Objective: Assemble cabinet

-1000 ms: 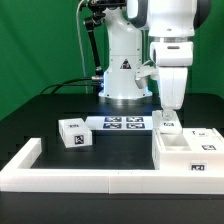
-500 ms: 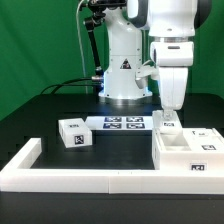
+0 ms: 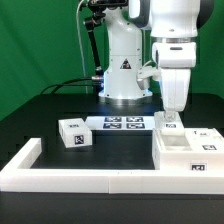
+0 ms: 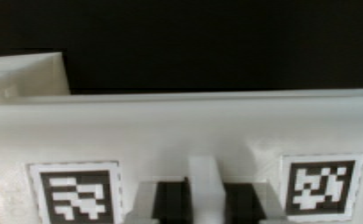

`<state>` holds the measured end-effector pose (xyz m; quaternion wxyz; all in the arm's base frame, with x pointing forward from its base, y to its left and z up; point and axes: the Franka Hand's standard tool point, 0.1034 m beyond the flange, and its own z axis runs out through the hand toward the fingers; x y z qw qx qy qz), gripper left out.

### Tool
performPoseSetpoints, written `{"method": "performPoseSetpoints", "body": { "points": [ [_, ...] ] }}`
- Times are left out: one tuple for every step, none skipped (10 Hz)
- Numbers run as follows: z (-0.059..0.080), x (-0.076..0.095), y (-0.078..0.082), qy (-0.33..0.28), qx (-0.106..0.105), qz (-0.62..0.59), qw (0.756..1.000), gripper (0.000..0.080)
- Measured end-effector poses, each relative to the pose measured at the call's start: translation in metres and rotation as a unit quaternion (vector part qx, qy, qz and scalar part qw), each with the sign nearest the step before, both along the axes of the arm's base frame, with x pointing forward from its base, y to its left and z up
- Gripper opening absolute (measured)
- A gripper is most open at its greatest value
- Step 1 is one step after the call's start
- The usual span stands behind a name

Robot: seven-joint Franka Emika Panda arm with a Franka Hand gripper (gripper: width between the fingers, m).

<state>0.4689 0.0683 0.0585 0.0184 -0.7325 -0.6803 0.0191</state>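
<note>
My gripper hangs straight down at the exterior view's right, at the far left corner of the large white cabinet body. It is shut on a thin upright rib of a small tagged white panel. In the wrist view my gripper shows two dark fingers on either side of that rib. The panel fills the lower part of the view and has a tag on each side. A small white tagged block lies apart on the black table at the left.
The marker board lies flat in front of the robot base. A long low white rim bar runs along the table's front and turns up at the left end.
My gripper and the held panel have shifted slightly toward the exterior view's right. The block and the cabinet body have not moved.
</note>
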Motion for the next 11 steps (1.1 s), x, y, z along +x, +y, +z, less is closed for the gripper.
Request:
{"method": "performPoseSetpoints", "body": {
  "points": [
    [0.0, 0.005, 0.0, -0.004, 0.002, 0.001, 1.0, 0.007],
    [0.0, 0.007, 0.0, -0.004, 0.002, 0.0, 1.0, 0.007],
    [0.0, 0.008, 0.0, -0.006, 0.003, 0.001, 1.0, 0.007],
    [0.0, 0.008, 0.0, -0.006, 0.003, 0.001, 1.0, 0.007],
    [0.0, 0.008, 0.0, -0.006, 0.003, 0.001, 1.0, 0.007],
    [0.0, 0.008, -0.001, -0.006, 0.003, 0.001, 1.0, 0.007],
    [0.0, 0.008, -0.001, -0.006, 0.003, 0.001, 1.0, 0.007],
    [0.0, 0.009, 0.0, -0.005, 0.003, 0.0, 1.0, 0.007],
    [0.0, 0.017, -0.001, -0.002, 0.002, -0.001, 1.0, 0.007],
    [0.001, 0.027, -0.002, -0.003, 0.002, -0.002, 1.0, 0.007],
    [0.0, 0.033, -0.002, -0.004, 0.003, -0.004, 1.0, 0.007]
  ]
}}
